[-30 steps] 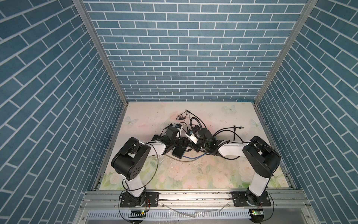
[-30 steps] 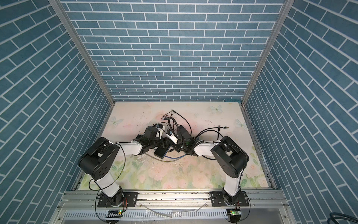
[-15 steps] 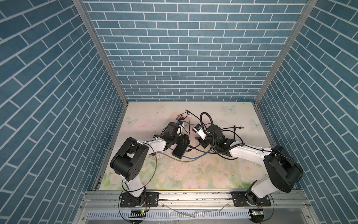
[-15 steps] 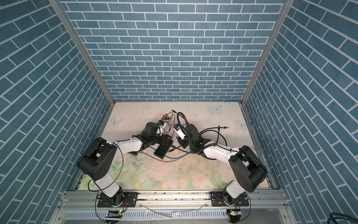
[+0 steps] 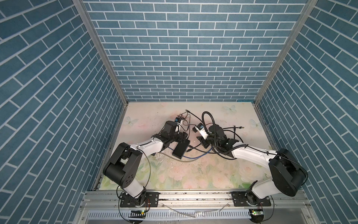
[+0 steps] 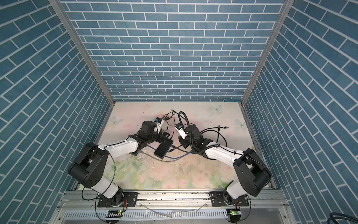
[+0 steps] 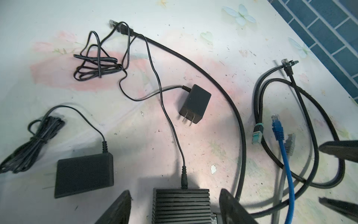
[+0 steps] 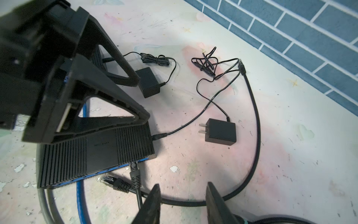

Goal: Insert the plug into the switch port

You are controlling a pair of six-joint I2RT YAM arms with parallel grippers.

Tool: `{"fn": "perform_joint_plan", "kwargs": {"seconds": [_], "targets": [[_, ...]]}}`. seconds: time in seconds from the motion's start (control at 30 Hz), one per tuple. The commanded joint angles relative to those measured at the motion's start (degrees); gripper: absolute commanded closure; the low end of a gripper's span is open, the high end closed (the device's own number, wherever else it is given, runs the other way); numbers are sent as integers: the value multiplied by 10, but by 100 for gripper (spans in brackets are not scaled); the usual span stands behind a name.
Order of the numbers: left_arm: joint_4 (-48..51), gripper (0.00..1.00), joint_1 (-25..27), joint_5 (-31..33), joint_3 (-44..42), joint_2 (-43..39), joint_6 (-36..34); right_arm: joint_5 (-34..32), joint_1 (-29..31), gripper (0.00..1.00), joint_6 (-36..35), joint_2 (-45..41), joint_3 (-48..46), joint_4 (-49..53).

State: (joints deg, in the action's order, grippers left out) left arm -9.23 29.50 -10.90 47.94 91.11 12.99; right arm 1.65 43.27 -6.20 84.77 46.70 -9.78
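Note:
The black ribbed switch point(image 5: 181, 149) point(image 6: 163, 149) lies on the flowered table. A black plug point(image 8: 134, 168) sits in a port on the switch's point(image 8: 96, 151) blue-edged side, and its cable runs back under my right fingers. A second black plug point(image 8: 114, 181) lies loose beside it. My left gripper point(image 7: 175, 205) point(image 5: 182, 137) is open and straddles the switch's point(image 7: 181, 205) end, with a gap on each side. A short way from the plugged port, my right gripper point(image 8: 184, 201) point(image 5: 202, 143) is open, holding nothing, above a black cable.
A small pronged power adapter point(image 7: 194, 103) has its cord plugged into the switch's end. A larger adapter point(image 7: 84, 174) lies beside it. Blue point(image 7: 277, 126), teal point(image 7: 257, 131) and grey point(image 7: 289, 143) network plugs lie loose among looping black cables. Brick walls close in three sides.
My right arm's elbow has swung out to the right and its gripper has drawn back a little from the switch. The left gripper's fingers have spread slightly wider.

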Motion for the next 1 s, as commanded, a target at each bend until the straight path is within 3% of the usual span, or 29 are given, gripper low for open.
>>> {"fn": "perform_joint_plan", "kwargs": {"seconds": [0.0,0.23,0.4,0.63,0.97], "targets": [[20,27,-3,16,-16,-21,-12,3,-8,61,26,-21,-17,13],[-6,25,-3,-5,-55,-57,3,67,-38,64,-10,-43,-22,80],[-52,19,-3,-10,-105,-93,29,64,-39,66,-66,-45,-49,105],[-42,19,5,-18,-122,-114,34,55,-42,68,-87,-56,-94,55],[-39,20,9,13,-133,-109,35,76,-107,68,-65,-16,-2,124]]}}
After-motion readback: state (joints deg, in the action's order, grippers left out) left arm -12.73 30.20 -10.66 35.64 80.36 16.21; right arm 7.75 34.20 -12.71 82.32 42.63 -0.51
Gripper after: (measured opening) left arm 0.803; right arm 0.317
